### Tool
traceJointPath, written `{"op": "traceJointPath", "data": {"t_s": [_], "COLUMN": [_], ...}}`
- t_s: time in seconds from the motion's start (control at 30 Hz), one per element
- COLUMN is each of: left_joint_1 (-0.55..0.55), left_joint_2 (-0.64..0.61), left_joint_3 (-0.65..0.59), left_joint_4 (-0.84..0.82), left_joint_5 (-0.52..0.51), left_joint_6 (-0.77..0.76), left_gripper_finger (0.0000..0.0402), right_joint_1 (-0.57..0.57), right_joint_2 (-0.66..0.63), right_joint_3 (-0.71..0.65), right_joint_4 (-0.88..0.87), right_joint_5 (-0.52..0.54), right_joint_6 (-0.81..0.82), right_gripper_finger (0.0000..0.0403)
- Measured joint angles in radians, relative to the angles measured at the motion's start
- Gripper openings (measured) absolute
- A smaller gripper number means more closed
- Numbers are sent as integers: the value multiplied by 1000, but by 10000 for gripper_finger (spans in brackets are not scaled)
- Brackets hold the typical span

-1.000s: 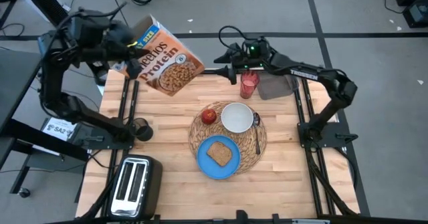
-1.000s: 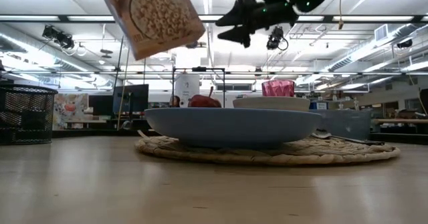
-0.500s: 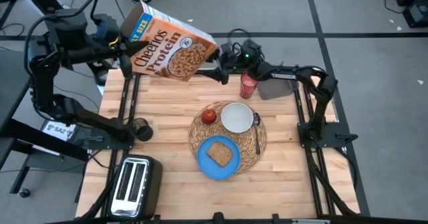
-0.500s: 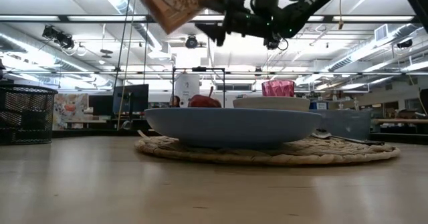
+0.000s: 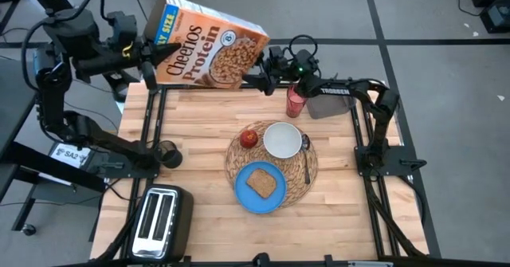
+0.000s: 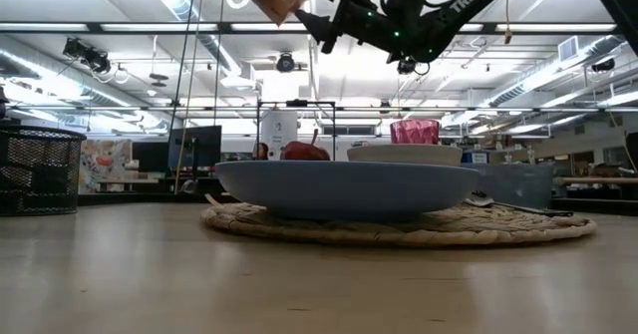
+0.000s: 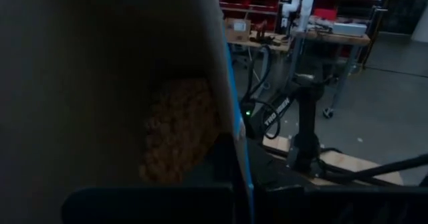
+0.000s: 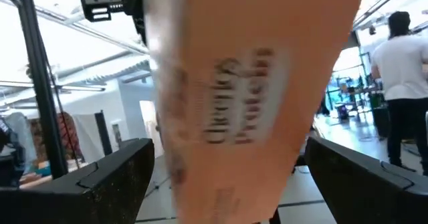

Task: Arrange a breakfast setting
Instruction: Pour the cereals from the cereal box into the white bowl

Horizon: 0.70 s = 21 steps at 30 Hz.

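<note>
The orange Cheerios box (image 5: 209,48) hangs high over the table's far left edge. My left gripper (image 5: 150,56) is shut on its left end. My right gripper (image 5: 261,74) is open at the box's right end; its fingers (image 8: 114,177) stand on either side of the narrow side panel (image 8: 241,117) with small gaps. On the round straw placemat (image 5: 307,179) rest the blue plate (image 5: 243,197) with the toast (image 5: 260,183), the white bowl (image 5: 282,139), the red apple (image 5: 249,138) and the spoon (image 5: 306,151). The pink glass (image 5: 296,101) stands behind the mat. My left gripper holds the box by its end nearest the table's left (image 5: 159,56), where the blue label is printed. It comes in about level from the table's left. The box fills about the left half of the left wrist view (image 7: 134,83). The box is lifted clear, lying lengthwise with its printed front up.
A silver toaster (image 5: 159,219) stands at the near left corner and a small black cup (image 5: 169,154) at the left edge. A grey bin stands beside the glass. A black mesh basket (image 6: 38,169) shows in the low view. A person (image 8: 401,83) stands beyond the table.
My left gripper has risen and gone toward the table's far left, carrying the box up almost out of the low view; the box has turned from hanging tilted to lying nearly level. My right gripper has risen and gone left from above the glass to the box's right end.
</note>
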Motion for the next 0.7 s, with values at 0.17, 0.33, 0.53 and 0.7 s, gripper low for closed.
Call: {"op": "traceJointPath", "data": {"t_s": [0.17, 0.33, 0.53, 0.7], "left_joint_1": [-13, -17, -17, -18], "left_joint_2": [-3, -2, 3, 27], "left_joint_3": [0, 0, -24, -41], "left_joint_4": [-7, -9, 0, 37], "left_joint_5": [4, 4, 6, 17], "left_joint_6": [-1, -33, -34, -21], "left_gripper_finger": [1, 1, 0, 0], "right_joint_1": [0, -1, 15, 35], "right_joint_2": [0, -1, -1, -1], "right_joint_3": [0, 0, 29, 65], "right_joint_4": [32, 135, 201, 198], "right_joint_5": [-4, 0, -20, -38], "right_joint_6": [43, 108, 208, 253], "right_gripper_finger": [388, 388, 385, 370]}}
